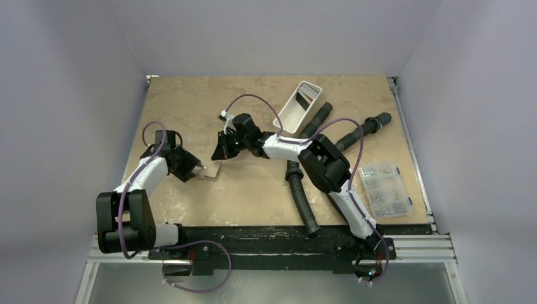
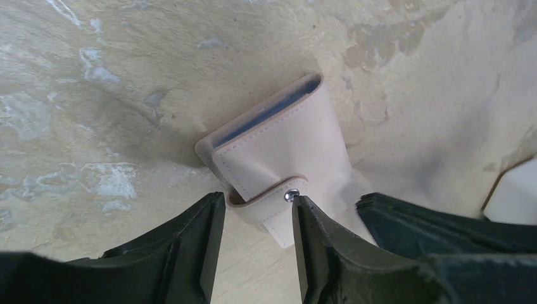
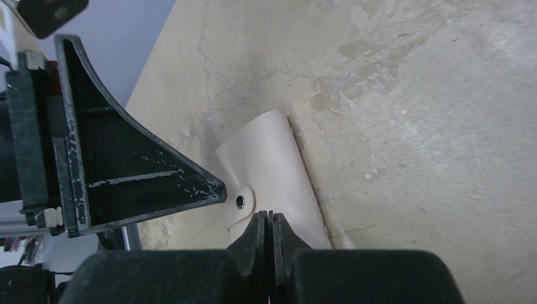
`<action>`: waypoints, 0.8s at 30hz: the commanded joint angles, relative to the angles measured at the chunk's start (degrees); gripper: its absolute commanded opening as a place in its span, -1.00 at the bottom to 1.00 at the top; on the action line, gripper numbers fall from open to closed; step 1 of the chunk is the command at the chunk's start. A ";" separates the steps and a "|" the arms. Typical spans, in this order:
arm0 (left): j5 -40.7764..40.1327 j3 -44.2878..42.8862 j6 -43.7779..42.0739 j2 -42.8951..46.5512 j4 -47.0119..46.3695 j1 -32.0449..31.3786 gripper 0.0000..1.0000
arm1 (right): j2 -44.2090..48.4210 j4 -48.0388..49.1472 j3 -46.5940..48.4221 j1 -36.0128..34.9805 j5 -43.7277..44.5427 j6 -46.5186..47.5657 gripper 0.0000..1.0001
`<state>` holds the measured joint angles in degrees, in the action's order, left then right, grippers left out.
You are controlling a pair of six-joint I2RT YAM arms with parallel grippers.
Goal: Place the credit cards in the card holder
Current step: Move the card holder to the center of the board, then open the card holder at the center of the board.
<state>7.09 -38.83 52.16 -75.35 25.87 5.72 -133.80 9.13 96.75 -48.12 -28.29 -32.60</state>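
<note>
You're at the snap tab (image 2: 263, 201), I judge, on a surface (image 1: 190, 101) with two end effectors. Your left end effector (image 2: 258, 212) stands part spread, a finger on each side of the tab. Your right end effector (image 3: 268, 218) is pressed together at the holder's edge; whether it nips leather, I can't tell. One card holder (image 2: 288, 149) lies folded, left of the middle and towards the near edge. One blue card (image 2: 266, 113) shows inside; a black card lies in the white tray, and no orange card is visible. Next calls for steadying the holder while working the tab.
</note>
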 commanded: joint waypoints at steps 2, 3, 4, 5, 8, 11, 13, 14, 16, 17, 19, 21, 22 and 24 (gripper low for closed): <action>-10.28 -8.22 9.06 -5.47 8.45 -4.10 -0.07 | -1.54 -2.69 3.30 -1.59 1.99 2.42 -1.00; -11.70 -10.06 10.01 -7.23 10.83 -5.00 -0.07 | -1.95 -3.09 3.15 -1.81 2.60 2.78 -1.00; -12.44 -11.82 10.84 -8.97 12.27 -5.29 -0.06 | -2.24 -3.57 3.10 -1.93 3.52 3.20 -1.00; -12.34 -12.91 11.27 -10.49 13.05 -6.82 -0.07 | -2.61 -3.97 2.95 -2.12 4.50 3.30 -1.00; -11.13 -13.96 14.31 -13.30 13.12 -8.27 -0.06 | -3.87 -4.74 2.35 -2.17 6.58 3.08 -1.00; -12.64 -14.38 17.82 -13.93 14.56 -9.47 -0.03 | -4.21 -4.71 0.93 -2.17 7.88 2.89 -1.00; -13.70 -14.64 19.81 -14.37 16.14 -9.74 -0.02 | -3.98 -4.23 -0.22 -2.22 8.57 2.48 -1.00; -14.01 -14.82 20.64 -14.83 16.91 -9.79 -0.03 | -3.93 -4.23 -0.32 -2.22 8.68 2.50 -1.00; -14.73 -15.67 22.23 -16.43 18.99 -9.80 -0.05 | -3.92 -4.47 0.02 -2.23 8.87 2.77 -1.00; -15.12 -16.45 22.75 -17.71 20.44 -9.78 -0.09 | -3.87 -4.68 0.28 -2.24 8.91 2.80 -1.00; -14.95 -18.92 22.81 -21.46 23.82 -9.85 -0.27 | -3.85 -4.81 0.30 -2.32 8.96 2.88 -1.00; -13.91 -21.78 21.39 -25.78 26.61 -9.85 -0.48 | -3.99 -4.96 0.52 -2.49 9.12 2.87 -1.00; -13.76 -22.82 21.13 -27.40 27.62 -9.96 -0.51 | -4.20 -5.25 0.77 -2.57 9.01 2.89 -1.00; -14.52 -23.19 20.84 -27.93 27.35 -10.42 -0.52 | -4.28 -5.38 1.05 -2.67 8.81 2.89 -1.00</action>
<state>-6.35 -62.08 72.34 -98.17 50.02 -3.57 -136.38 7.35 98.02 -50.33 -23.51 -31.18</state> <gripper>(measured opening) 0.279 0.027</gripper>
